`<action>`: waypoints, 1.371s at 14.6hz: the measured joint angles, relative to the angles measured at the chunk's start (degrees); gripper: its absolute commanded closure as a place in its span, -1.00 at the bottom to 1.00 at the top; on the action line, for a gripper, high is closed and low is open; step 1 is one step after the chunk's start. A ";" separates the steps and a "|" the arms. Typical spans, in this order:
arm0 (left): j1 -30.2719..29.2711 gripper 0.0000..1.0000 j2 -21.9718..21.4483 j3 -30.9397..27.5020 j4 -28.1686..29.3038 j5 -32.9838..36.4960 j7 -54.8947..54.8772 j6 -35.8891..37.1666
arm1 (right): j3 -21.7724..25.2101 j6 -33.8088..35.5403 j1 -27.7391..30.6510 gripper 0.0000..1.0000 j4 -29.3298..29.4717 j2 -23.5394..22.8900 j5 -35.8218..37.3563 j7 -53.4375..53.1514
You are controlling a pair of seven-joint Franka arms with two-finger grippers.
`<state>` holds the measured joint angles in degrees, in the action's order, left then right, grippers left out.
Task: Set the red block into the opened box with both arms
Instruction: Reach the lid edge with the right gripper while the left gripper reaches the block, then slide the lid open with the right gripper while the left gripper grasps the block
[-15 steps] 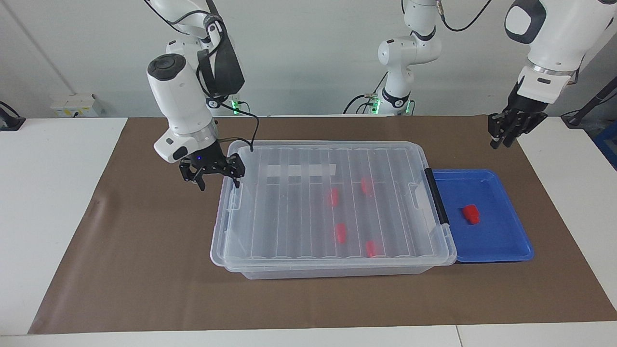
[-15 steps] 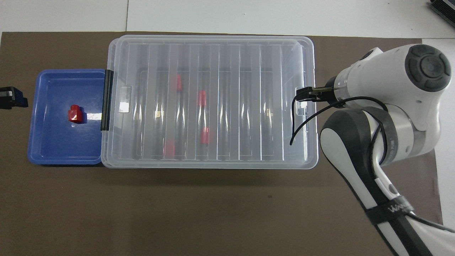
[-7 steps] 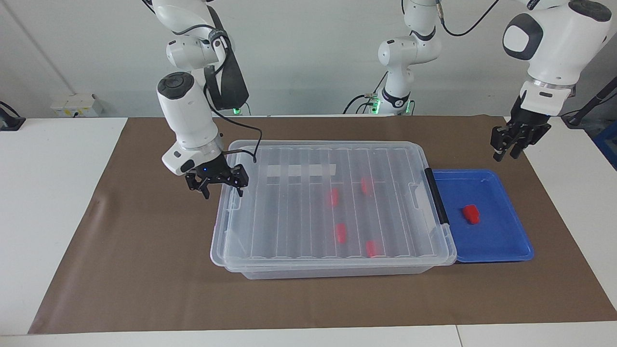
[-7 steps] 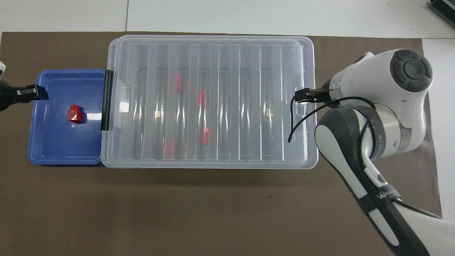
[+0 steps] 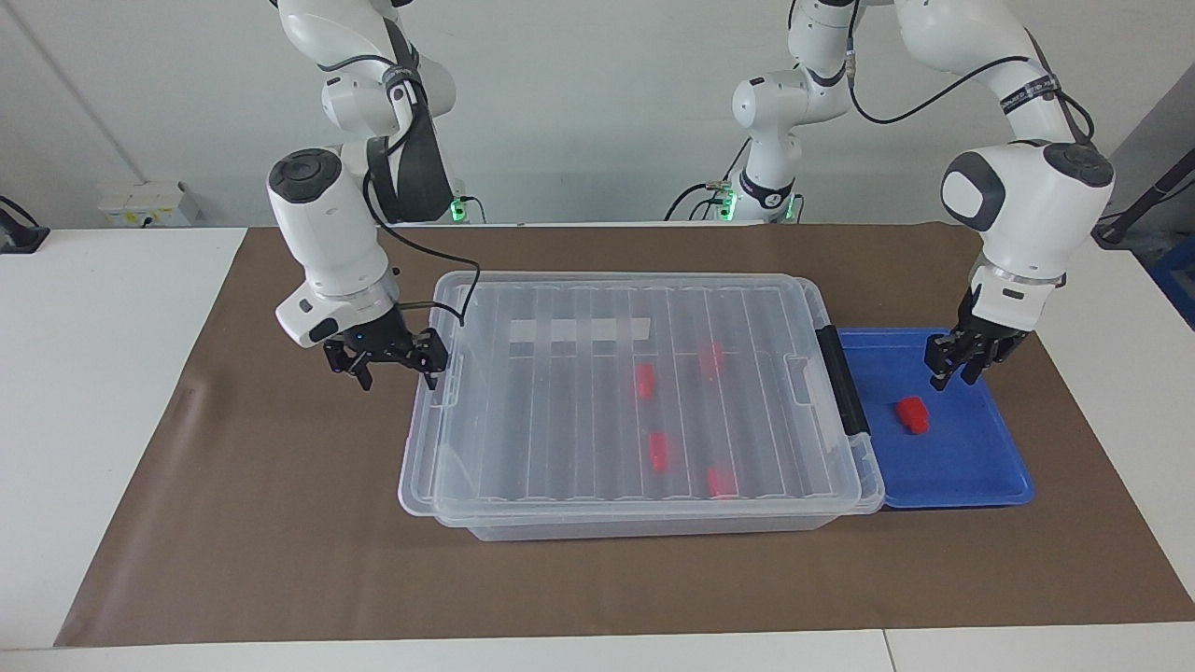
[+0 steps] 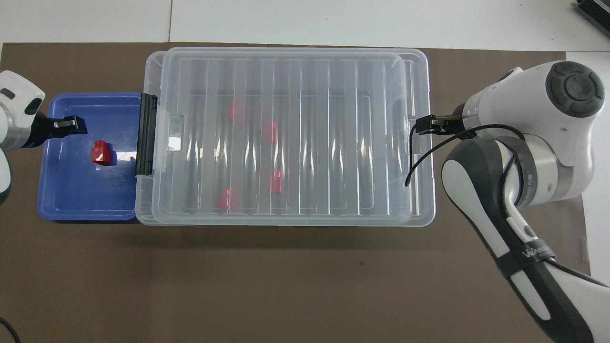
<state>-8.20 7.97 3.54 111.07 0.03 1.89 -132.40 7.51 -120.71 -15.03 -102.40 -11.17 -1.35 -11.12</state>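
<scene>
Facing view: the left gripper (image 5: 952,371), fingers narrowly apart, hangs over the shallow blue tray (image 5: 971,467) near the small red plastic block (image 5: 912,414). Overhead view: the right gripper (image 6: 425,126), seemingly wide, meets the clear ribbed-lidded box (image 6: 286,133) at its edge.

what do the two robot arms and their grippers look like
Both arms are glossy white jointed tubes with dark grey round joint caps and silver wrist rings. Each ends in a small black two-finger gripper: the left gripper, the right gripper. Loose black cables run along both arms. The right arm carries a black padded sleeve with a strap bearing white lettering, and a small green light glows at its base.
</scene>
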 measured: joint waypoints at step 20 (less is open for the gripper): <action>-1.56 -0.37 10.27 0.11 2.58 0.01 -0.93 -11.87 | 0.47 5.28 9.02 -1.00 0.56 1.15 3.04 5.90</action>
<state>-9.76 18.24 3.65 113.66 0.04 0.96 -144.27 7.98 -115.43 -6.01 -101.84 -10.02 1.69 -5.22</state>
